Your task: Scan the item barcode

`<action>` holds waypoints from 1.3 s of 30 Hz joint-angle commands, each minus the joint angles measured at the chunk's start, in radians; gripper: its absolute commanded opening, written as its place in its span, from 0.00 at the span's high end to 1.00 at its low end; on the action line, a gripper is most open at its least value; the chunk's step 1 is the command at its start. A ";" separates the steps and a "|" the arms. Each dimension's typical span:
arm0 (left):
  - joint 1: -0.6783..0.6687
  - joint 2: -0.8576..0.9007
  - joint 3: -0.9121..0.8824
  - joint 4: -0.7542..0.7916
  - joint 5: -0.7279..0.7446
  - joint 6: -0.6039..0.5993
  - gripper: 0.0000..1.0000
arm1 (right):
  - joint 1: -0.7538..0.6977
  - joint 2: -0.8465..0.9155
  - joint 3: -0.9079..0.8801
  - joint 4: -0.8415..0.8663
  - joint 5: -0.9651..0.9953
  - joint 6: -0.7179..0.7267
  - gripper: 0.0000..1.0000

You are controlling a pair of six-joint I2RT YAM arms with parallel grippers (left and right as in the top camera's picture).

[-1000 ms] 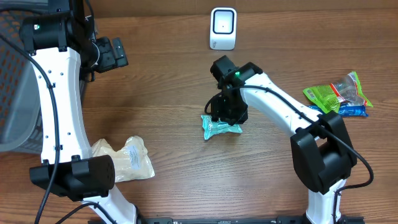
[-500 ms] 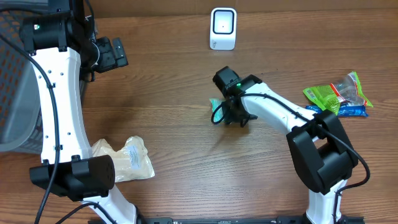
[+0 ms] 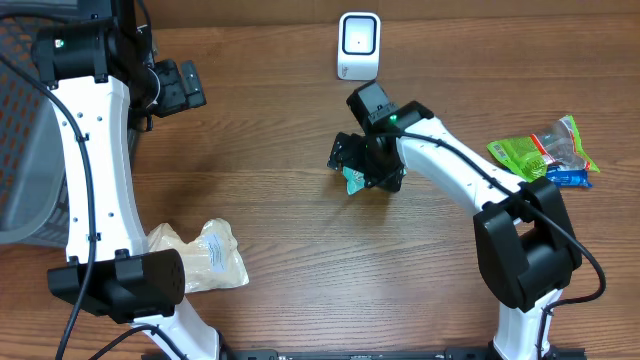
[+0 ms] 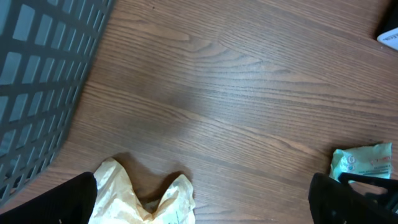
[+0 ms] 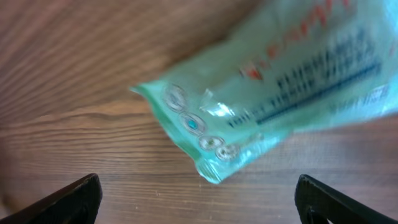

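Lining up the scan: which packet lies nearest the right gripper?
The teal packet, right under the right gripper; the green packet and cream bag lie far off.

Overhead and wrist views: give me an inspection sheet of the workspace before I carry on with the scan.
Surface: wooden table, nothing spilled that I can see.
Job's things: teal packet under the right arm's wrist, in front of the white scanner at the far edge; packet blurred, barcode not readable.
Clutter: cream bag near the left arm's base; green packets and a blue packet on the right side.
Grippers: left gripper open, holding nothing; right gripper open over the teal packet, not clamping it.
Cables: black cable along the left arm; no snag seen.
Surroundings: grey mesh basket at the left edge.
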 commanded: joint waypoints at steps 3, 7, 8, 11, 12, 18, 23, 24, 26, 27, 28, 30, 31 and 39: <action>0.005 -0.013 0.014 -0.002 0.004 0.026 0.00 | 0.010 -0.011 -0.094 0.109 0.053 0.290 0.01; 0.005 -0.013 0.014 -0.002 0.004 0.026 0.00 | 0.012 -0.011 -0.134 0.225 0.068 0.333 0.18; 0.005 -0.013 0.014 -0.002 0.004 0.026 0.00 | 0.014 -0.011 -0.136 0.239 0.072 0.330 0.32; 0.005 -0.013 0.014 -0.002 0.004 0.026 0.00 | 0.015 -0.011 -0.136 0.245 0.084 0.312 0.47; 0.005 -0.013 0.014 -0.002 0.005 0.026 0.00 | 0.015 -0.012 -0.136 0.246 0.083 0.291 0.52; 0.005 -0.013 0.014 -0.002 0.004 0.026 0.00 | 0.013 -0.012 -0.132 0.290 -0.001 0.071 0.70; 0.005 -0.013 0.014 -0.002 0.004 0.026 0.00 | -0.016 -0.030 -0.046 0.243 -0.115 -0.307 0.46; 0.005 -0.013 0.014 -0.002 0.004 0.026 0.00 | -0.022 -0.040 -0.010 0.192 -0.102 -0.431 0.40; 0.005 -0.013 0.014 -0.002 0.004 0.026 0.00 | -0.036 -0.052 0.066 0.091 -0.025 -0.625 0.27; 0.005 -0.013 0.014 -0.002 0.004 0.026 0.00 | -0.048 -0.052 0.118 0.029 0.037 -0.777 0.14; 0.005 -0.013 0.014 -0.001 0.005 0.026 0.00 | -0.055 -0.052 0.137 0.009 0.055 -0.903 0.09; 0.005 -0.013 0.014 -0.002 0.005 0.026 0.00 | -0.076 -0.051 0.140 -0.004 0.056 -1.205 0.09; 0.005 -0.013 0.014 -0.002 0.004 0.026 0.00 | -0.095 -0.038 0.136 0.002 0.049 -1.316 0.09; 0.005 -0.013 0.014 -0.002 0.004 0.026 0.00 | -0.259 0.101 0.134 0.007 -0.317 -1.592 0.14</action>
